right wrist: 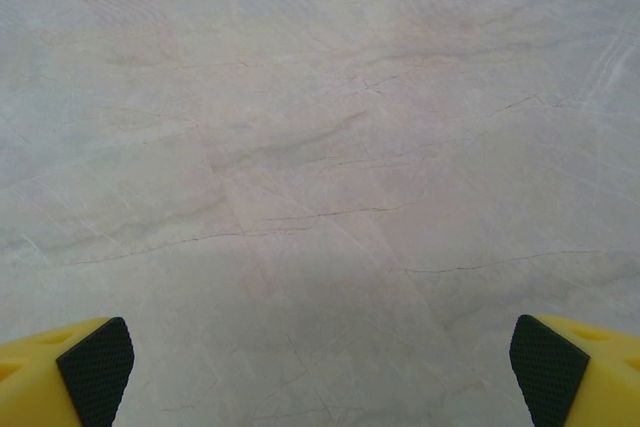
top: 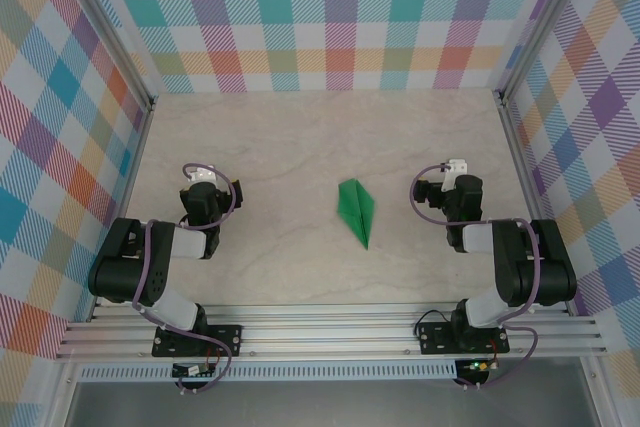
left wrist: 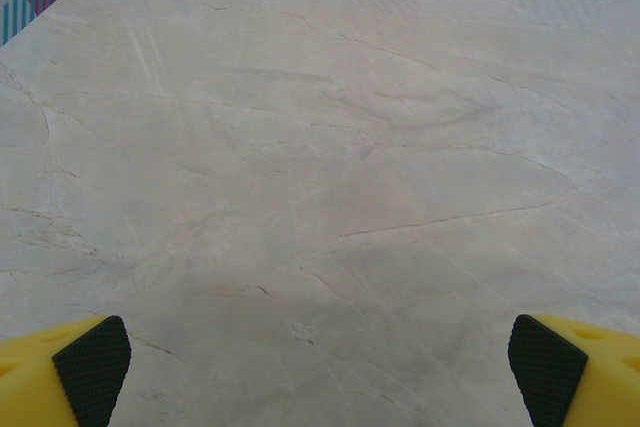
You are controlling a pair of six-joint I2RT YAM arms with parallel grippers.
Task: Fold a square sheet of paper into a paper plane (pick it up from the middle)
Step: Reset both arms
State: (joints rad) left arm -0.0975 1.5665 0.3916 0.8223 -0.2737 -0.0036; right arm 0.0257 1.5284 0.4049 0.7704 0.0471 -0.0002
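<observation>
On the pale, marble-veined tabletop, inside a booth of pastel plaid walls, the paper plane lies flat near the middle. It sits between the two arms, somewhat nearer the right one and touching neither. The stone-look surface is matte, crossed by thin dark veins, and bare around the plane on every side.

Aluminium posts run along the side walls to the far corners. A slotted aluminium rail closes the near edge, with both arm bases bolted to it. The far half of the table is open floor, and the strip between the arms holds just the plane.

The plane is a slim, bright green dart. It is widest toward its far end, and its long taper points toward the near edge and slightly right. A centre crease runs its length, one half reading a shade darker than the other.

The left gripper hangs over bare table with its jaws spread wide. Its yellow fingers with black textured pads sit at the bottom corners of the left wrist view, with nothing held between them. The right gripper is the same: fully spread, pads far apart, empty, with veined tabletop ahead. Both arms are folded low, well apart from the plane.
</observation>
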